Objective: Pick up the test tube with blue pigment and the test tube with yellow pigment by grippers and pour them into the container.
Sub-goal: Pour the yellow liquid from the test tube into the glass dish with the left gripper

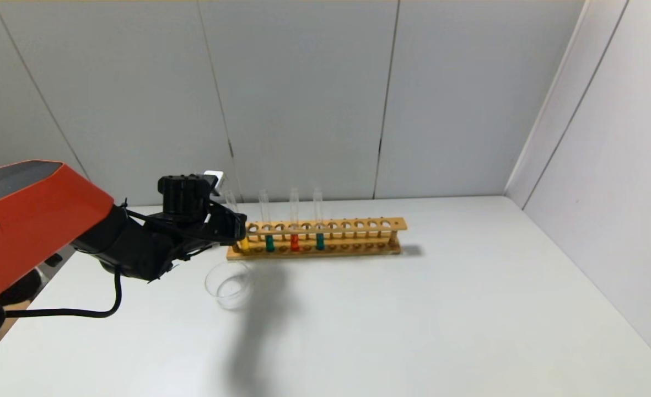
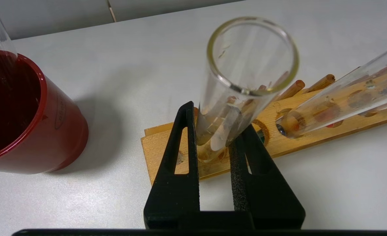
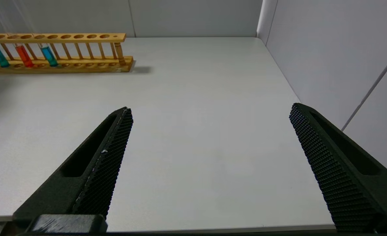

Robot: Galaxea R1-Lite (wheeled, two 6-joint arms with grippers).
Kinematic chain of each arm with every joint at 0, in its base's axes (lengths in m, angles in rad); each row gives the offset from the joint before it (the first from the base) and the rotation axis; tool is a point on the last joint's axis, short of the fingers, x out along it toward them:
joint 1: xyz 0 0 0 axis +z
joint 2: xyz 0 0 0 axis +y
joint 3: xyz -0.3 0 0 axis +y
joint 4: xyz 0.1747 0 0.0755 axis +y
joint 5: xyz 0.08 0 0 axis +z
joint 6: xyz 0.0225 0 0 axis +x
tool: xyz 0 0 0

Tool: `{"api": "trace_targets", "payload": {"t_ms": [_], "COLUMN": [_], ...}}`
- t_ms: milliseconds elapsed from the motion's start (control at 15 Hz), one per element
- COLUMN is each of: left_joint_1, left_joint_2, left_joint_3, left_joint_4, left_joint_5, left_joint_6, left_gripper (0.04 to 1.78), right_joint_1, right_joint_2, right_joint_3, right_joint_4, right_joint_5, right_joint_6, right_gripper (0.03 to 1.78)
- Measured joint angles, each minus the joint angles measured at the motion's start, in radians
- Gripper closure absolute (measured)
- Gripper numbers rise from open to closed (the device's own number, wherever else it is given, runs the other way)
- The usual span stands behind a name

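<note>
Left gripper (image 2: 214,139) jaws pinch the yellow-pigment test tube (image 1: 243,242), seated in the wooden rack's (image 1: 358,225) end hole just behind the glass beaker (image 1: 229,285), so the pour is short. Right gripper (image 3: 209,170) parked over the table (image 3: 196,98), jaws spread.

The flat white table (image 1: 468,309) is being brightly lit from above; a soft dark shadow (image 1: 259,325) is being cast.

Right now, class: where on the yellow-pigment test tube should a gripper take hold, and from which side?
Grip the yellow test tube on its bare glass just above the wooden rack, from the rack's open left end. It stands upright in the end hole, neighbours only to its right. The left gripper already straddles it there.
</note>
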Motion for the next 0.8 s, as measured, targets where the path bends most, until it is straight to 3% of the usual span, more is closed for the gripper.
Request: {"api": "trace_targets", "payload": {"t_ms": [267, 467, 800], "left_joint_1": [0.0, 0.01, 0.037], "left_joint_2": [-0.034, -0.115, -0.286], "left_joint_3": [-0.028, -0.101, -0.182], "left_joint_4": [-0.026, 0.06, 0.225], "left_joint_5": [0.023, 0.071, 0.077], "left_joint_6": [0.011, 0.065, 0.136], "left_gripper": [1.5, 1.5, 1.5], "right_joint_1": [0.0, 0.0, 0.0], "right_joint_2": [0.0, 0.0, 0.0], "right_joint_3": [0.0, 0.0, 0.0], "right_joint_4": [0.0, 0.0, 0.0], "right_joint_5": [0.0, 0.0, 0.0], "right_joint_6": [0.0, 0.0, 0.0], "right_gripper": [0.06, 0.06, 0.06]}}
